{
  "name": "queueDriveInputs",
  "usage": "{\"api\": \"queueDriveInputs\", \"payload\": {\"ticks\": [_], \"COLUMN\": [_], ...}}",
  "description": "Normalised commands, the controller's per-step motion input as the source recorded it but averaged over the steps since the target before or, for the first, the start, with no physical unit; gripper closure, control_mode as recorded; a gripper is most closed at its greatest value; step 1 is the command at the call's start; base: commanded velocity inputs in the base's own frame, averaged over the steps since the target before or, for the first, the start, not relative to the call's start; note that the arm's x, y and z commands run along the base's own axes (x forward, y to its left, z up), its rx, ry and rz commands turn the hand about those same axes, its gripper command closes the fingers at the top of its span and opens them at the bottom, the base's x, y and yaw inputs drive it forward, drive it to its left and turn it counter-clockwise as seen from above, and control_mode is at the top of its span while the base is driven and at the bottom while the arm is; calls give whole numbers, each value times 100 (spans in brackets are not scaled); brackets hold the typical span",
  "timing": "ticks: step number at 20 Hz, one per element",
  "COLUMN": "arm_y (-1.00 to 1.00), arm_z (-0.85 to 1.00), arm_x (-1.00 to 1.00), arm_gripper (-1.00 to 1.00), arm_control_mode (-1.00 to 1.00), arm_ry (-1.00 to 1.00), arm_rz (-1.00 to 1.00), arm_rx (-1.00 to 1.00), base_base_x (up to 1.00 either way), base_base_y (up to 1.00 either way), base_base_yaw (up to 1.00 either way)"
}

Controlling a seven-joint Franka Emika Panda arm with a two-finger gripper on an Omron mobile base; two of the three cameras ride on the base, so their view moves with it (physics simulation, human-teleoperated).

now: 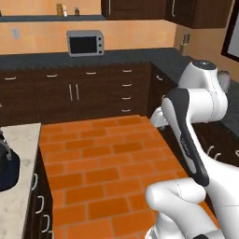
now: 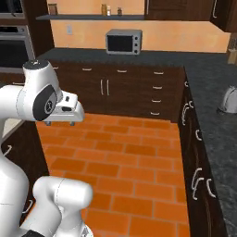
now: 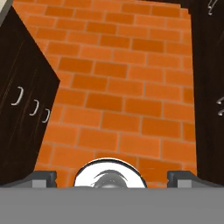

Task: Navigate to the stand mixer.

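A dark navy-blue rounded shape [image 1: 8, 167], cut off by the picture's left edge, stands on the light stone island counter [image 1: 21, 205]; it looks like part of the stand mixer, and the rest of it is out of view. My gripper [image 1: 157, 125] hangs over the orange brick floor between the cabinet runs, well to the right of that shape. The right base view has the gripper [image 2: 65, 123] under the white hand. In the hand view the gripper [image 3: 113, 177] points down at the floor, its two tips far apart, open and holding nothing.
A grey toaster oven [image 1: 85, 43] sits on the dark back counter. On the right counter stand a silver appliance [image 2: 230, 100] and a knife block [image 2: 233, 52]. Dark cabinets [image 3: 26, 100] line both sides of the brick floor [image 1: 102, 158]. A wall oven [image 2: 14, 44] is at the far left.
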Motion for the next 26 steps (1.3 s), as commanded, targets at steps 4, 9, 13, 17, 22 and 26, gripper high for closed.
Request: {"api": "queueDriveInputs", "payload": {"ticks": [4, 9, 13, 17, 22, 26], "arm_y": [0, 0, 0, 0, 0, 0], "arm_z": [0, 0, 0, 0, 0, 0], "arm_x": [0, 0, 0, 0, 0, 0], "arm_gripper": [-100, -100, -100, -100, -100, -100], "arm_control_mode": [100, 100, 100, 100, 100, 100], "arm_ry": [0, 0, 0, 0, 0, 0], "arm_rz": [0, 0, 0, 0, 0, 0], "arm_rx": [0, 0, 0, 0, 0, 0], "base_base_x": [100, 100, 100, 21, -10, -16], "base_base_y": [0, 0, 0, 5, 19, 18], "base_base_yaw": [10, 11, 18, 66, 81, 84]}}
